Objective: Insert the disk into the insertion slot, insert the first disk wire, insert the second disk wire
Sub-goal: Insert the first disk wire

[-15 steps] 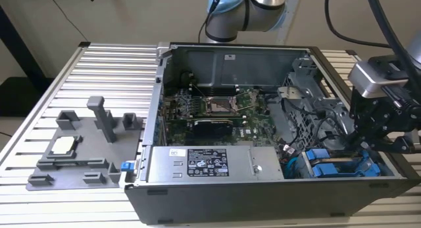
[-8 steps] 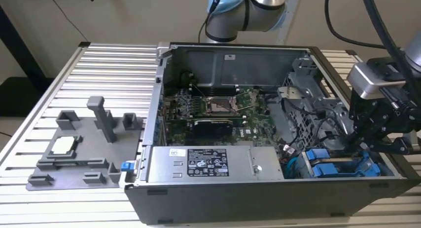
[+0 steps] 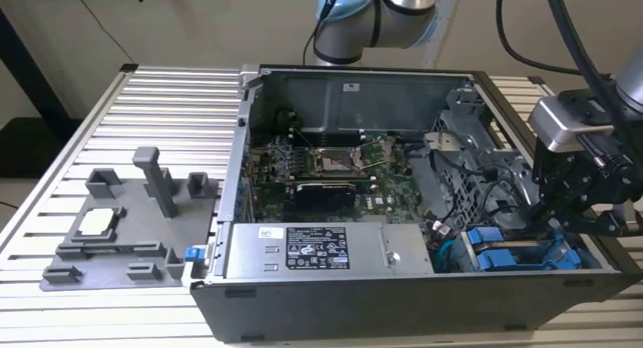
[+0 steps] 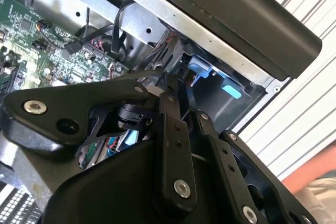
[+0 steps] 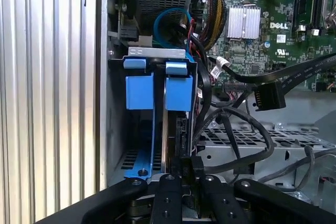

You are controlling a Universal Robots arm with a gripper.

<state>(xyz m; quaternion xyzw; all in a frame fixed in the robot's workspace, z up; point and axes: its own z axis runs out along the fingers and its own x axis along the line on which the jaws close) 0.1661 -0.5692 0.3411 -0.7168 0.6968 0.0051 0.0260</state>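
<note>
The disk (image 5: 178, 94), in its bright blue carrier, sits inside the insertion slot (image 5: 157, 52) of the grey drive cage. A similar blue-framed drive (image 5: 139, 92) stands beside it. In the exterior view the disk (image 3: 486, 239) lies at the case's near right corner, under my gripper (image 3: 580, 212). In the first wrist view my gripper (image 5: 188, 182) is shut on a black wire plug (image 5: 192, 167) at the disk's open end. The plug's cable (image 5: 247, 153) loops away over the cage. In the second wrist view the fingers (image 4: 170, 109) stand close together above the blue tabs (image 4: 202, 69).
A second black plug (image 5: 268, 97) on a flat black cable hangs loose beside the cage. The power-supply box (image 3: 327, 250) and green motherboard (image 3: 332, 167) fill the case. A grey fixture (image 3: 131, 227) stands on the ribbed table at the exterior view's left.
</note>
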